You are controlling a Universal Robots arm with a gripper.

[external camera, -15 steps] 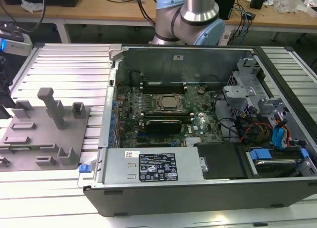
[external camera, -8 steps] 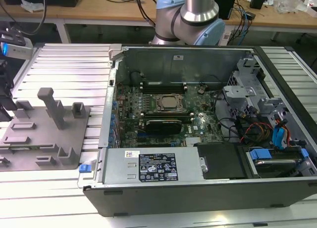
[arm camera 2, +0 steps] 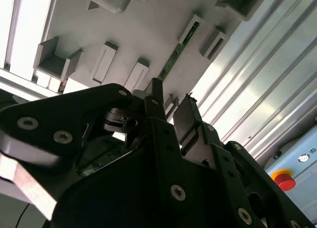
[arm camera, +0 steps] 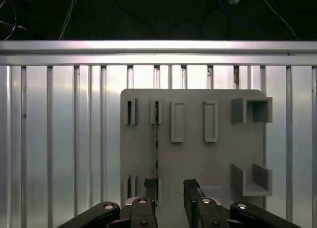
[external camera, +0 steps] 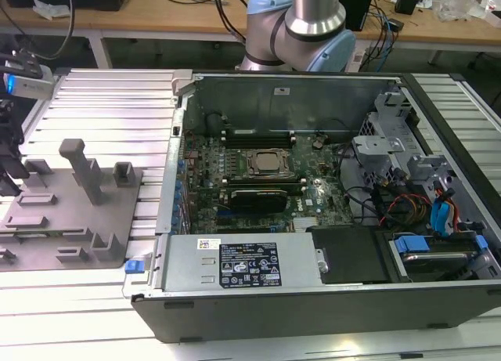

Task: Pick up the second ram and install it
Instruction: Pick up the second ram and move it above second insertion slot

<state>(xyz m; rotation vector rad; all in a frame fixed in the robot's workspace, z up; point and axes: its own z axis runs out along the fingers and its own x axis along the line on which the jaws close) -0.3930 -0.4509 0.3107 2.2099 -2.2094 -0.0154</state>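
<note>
Bare ribbed aluminium tabletop [arm camera: 64, 139] lies open all round the grey plastic fixture plate [arm camera: 193, 159] beneath the black two-fingered claw [arm camera: 170, 188]. Its fingers [arm camera: 150, 186] stand well apart, gripping nothing. The thin green circuit-board ram stick [arm camera: 156, 139] stands on edge in the plate's slots, below and in line with one finger.

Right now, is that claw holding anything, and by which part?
Nothing. The gripper hangs open above the grey fixture plate, where the second ram stands on edge.
</note>
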